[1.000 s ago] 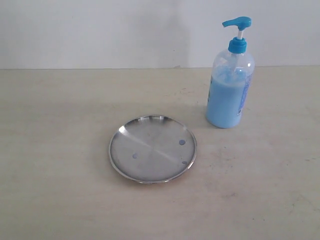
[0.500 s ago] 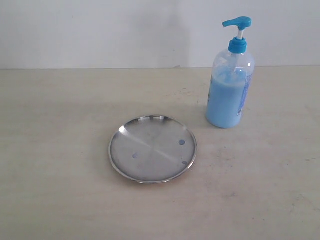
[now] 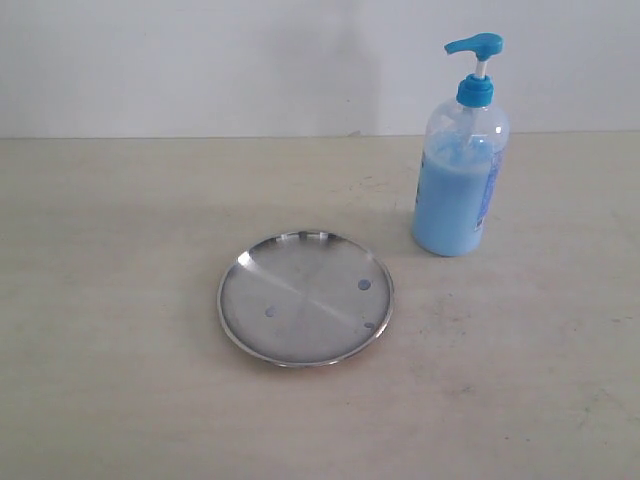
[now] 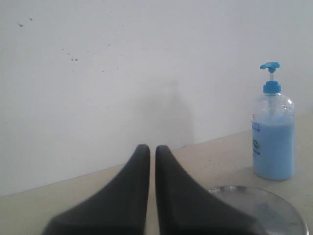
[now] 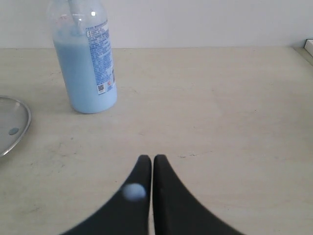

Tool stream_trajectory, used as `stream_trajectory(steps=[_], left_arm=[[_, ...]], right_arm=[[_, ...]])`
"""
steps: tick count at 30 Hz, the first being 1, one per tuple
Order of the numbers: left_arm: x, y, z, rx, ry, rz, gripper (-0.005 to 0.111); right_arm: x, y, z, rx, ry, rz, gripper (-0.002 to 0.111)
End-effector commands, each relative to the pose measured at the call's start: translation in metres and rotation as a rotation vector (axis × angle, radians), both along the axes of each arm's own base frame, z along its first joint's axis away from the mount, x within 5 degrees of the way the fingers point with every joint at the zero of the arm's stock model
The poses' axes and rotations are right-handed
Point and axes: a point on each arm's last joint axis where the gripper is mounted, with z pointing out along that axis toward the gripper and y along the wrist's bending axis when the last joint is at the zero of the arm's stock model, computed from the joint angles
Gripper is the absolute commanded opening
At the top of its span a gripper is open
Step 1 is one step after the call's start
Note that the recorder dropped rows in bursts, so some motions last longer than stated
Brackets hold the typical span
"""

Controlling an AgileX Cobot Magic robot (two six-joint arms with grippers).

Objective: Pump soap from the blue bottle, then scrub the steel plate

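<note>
The steel plate (image 3: 305, 297) lies flat on the table, with three small bluish soap drops (image 3: 364, 285) on it. The blue bottle (image 3: 460, 190) stands upright behind and to the right of the plate, its blue pump head (image 3: 476, 44) raised. Neither gripper shows in the exterior view. My left gripper (image 4: 152, 150) is shut and holds nothing; the bottle (image 4: 273, 142) and the plate's rim (image 4: 257, 191) lie ahead of it. My right gripper (image 5: 152, 159) is shut too, with a pale soap blob (image 5: 133, 191) on one finger. The bottle (image 5: 88, 63) and the plate's edge (image 5: 19, 125) sit beyond it.
The beige table (image 3: 120, 380) stretches wide around the plate and bottle. A white wall (image 3: 200, 60) backs the table's far edge. A pale object's corner (image 5: 309, 46) shows at the table's far side in the right wrist view.
</note>
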Motion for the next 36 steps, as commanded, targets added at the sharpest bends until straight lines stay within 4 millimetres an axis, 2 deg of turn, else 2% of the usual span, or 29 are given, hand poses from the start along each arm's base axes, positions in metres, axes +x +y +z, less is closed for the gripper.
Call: stream_trajectory(steps=[1, 25, 33, 36], left_arm=[[0.000, -0.001, -0.001, 0.003, -0.001, -0.012, 0.004], [0.000, -0.001, -0.001, 0.002, -0.001, -0.010, 0.004], [0.005, 0.011, -0.002, -0.005, 0.011, 0.172, 0.004], [0.007, 0.029, -0.005, 0.087, 0.032, 0.384, 0.004]], right_arm=[[0.000, 0.000, 0.000, -0.002, -0.014, -0.004, 0.000], [0.000, 0.000, 0.000, -0.002, -0.014, -0.004, 0.000], [0.000, 0.000, 0.000, -0.002, -0.014, -0.004, 0.000], [0.000, 0.000, 0.000, -0.002, -0.014, -0.004, 0.000]])
